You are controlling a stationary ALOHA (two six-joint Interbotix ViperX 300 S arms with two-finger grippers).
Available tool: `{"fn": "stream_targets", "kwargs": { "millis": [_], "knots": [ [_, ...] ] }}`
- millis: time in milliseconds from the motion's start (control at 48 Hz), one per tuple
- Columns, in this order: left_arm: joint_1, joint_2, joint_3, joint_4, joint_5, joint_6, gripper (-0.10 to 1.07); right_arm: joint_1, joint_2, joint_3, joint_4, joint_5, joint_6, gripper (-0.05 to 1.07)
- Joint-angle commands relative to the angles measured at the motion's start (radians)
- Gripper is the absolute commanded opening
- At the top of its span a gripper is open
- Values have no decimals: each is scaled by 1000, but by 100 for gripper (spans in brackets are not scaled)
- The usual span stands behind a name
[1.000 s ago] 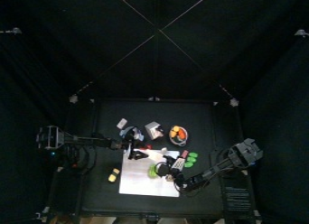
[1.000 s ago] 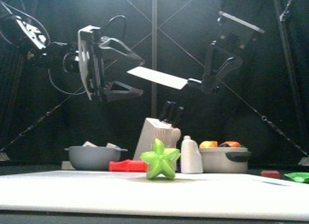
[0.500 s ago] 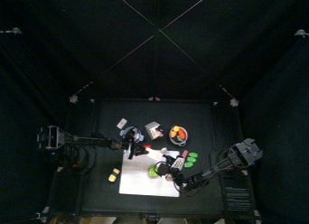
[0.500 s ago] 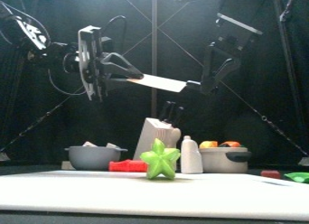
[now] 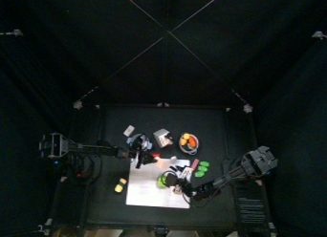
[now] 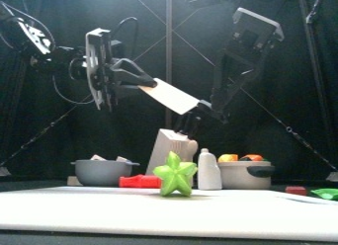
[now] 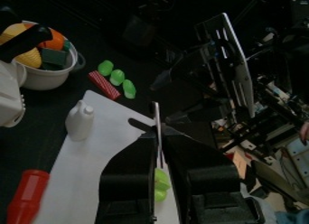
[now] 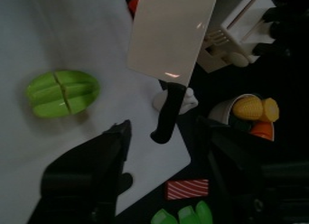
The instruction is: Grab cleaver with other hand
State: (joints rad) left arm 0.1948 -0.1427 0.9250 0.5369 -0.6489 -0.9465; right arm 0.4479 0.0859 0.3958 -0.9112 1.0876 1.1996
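Note:
The cleaver (image 6: 169, 95) hangs in the air above the table, its wide silver blade tilted and its black handle (image 6: 196, 111) pointing down to the right. My left gripper (image 6: 136, 81) is shut on the far end of the blade; in the left wrist view the blade (image 7: 158, 142) shows edge-on between the jaws. My right gripper (image 8: 175, 130) is open, its jaws standing on either side of the handle (image 8: 168, 115) without touching it. In the front view the right gripper (image 6: 211, 101) hangs just right of the handle.
A white cutting board (image 6: 79, 204) lies at the front with a green star-shaped fruit (image 6: 176, 174) on it. Behind stand a knife block (image 6: 166, 148), a white bottle (image 6: 208, 170), a grey bowl (image 6: 103, 171) and a fruit bowl (image 6: 244, 173).
The cleaver has tipped from nearly level to handle-down on the right. The right gripper has sunk a little and opened around the handle.

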Motion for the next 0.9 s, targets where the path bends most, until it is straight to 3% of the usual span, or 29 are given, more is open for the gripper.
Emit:
{"fn": "stream_targets", "kwargs": {
  "millis": [0, 229, 500, 604, 729, 875],
  "knots": [
    [5, -5, -14, 6, -9, 2, 51, -3, -57, -15, 5, -11, 2, 101],
    [5, -5, -12, 32, -8, 3, 51, -8, -130, 23, 20, -114, 25, 101],
    [15, -14, -9, 100, -9, 34, 51, -60, -264, 127, 46, -437, 98, 101],
    [18, -18, -5, 132, -9, 118, 51, -87, -319, 206, 41, -606, 127, 101],
    [15, -20, 20, 130, -35, 298, 51, -155, -385, 305, 44, -799, 169, 100],
    [11, -18, 80, 55, -187, 509, 51, -227, -437, 383, 41, -847, 195, 100]
  ]
}}
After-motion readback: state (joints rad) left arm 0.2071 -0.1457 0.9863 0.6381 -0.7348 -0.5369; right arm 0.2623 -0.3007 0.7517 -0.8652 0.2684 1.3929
